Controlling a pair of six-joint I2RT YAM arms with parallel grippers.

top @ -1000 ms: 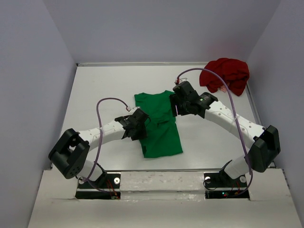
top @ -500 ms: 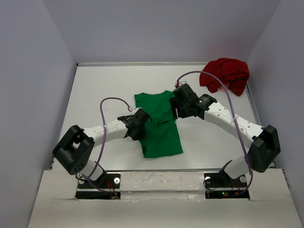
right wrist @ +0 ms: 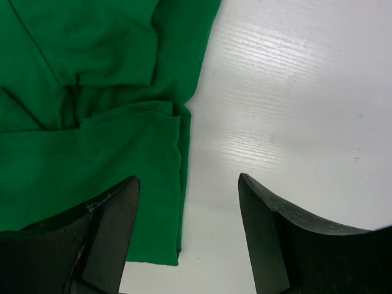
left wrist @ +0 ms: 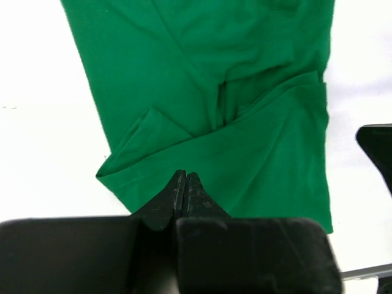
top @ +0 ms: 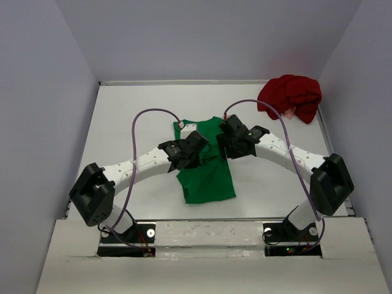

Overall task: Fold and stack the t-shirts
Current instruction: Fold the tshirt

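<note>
The green t-shirt (top: 211,180) lies partly folded at the table's middle. My left gripper (top: 202,150) hangs over its left half, jaws pressed together on nothing. In the left wrist view the left gripper (left wrist: 185,176) has cloth lying flat below its tips. My right gripper (top: 225,149) is open at the shirt's right edge. In the right wrist view the right gripper (right wrist: 188,177) straddles that edge of the green t-shirt (right wrist: 92,141), with bare table under its right finger. The dark red t-shirt (top: 291,97) sits crumpled at the far right corner.
Grey walls close in the white table (top: 135,110) on the left, far and right sides. Purple cables loop above both arms. A dark part of the right gripper (left wrist: 375,153) shows at the right margin of the left wrist view.
My left gripper shut at the shirt's left edge, then moved right and farther over the shirt. My right gripper moved down and stayed open.
</note>
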